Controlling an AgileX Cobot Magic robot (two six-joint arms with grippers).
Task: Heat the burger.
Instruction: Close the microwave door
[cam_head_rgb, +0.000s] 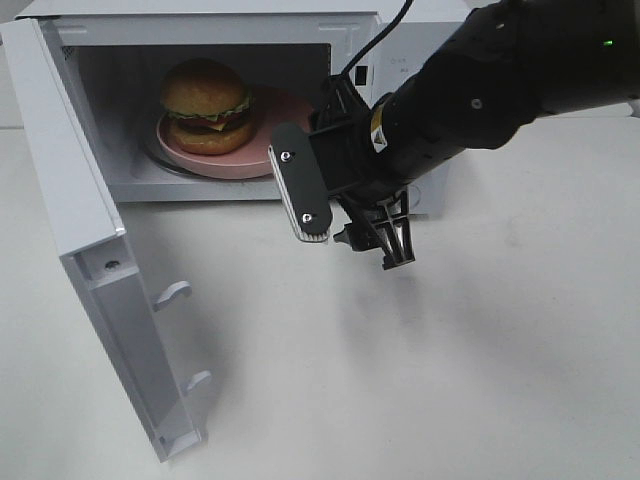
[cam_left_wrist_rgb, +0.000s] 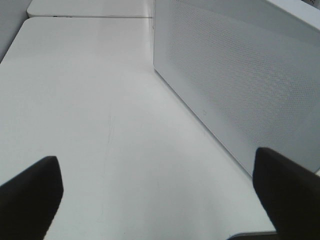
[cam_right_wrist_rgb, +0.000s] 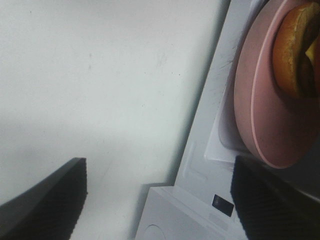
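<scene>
The burger (cam_head_rgb: 206, 104), with a golden-brown bun, green lettuce and a dark patty, sits on a pink plate (cam_head_rgb: 272, 152) inside the open white microwave (cam_head_rgb: 240, 30). My right gripper (cam_head_rgb: 356, 245) hangs just outside the cavity's front right and stands open with nothing between its fingers. The right wrist view shows those fingers spread, the right gripper (cam_right_wrist_rgb: 160, 162) empty, and the plate (cam_right_wrist_rgb: 260, 100) and burger (cam_right_wrist_rgb: 295, 50) past the sill. My left gripper (cam_left_wrist_rgb: 155, 157) is open and empty above the table, beside the microwave's perforated side wall (cam_left_wrist_rgb: 235, 75). It is out of the high view.
The microwave door (cam_head_rgb: 90, 260) stands swung out toward the front left, its latch hooks (cam_head_rgb: 172, 292) sticking out. A black cable (cam_head_rgb: 385, 30) runs from my right arm over the microwave's top. White tabletop (cam_head_rgb: 450, 380) spreads in front and to the right.
</scene>
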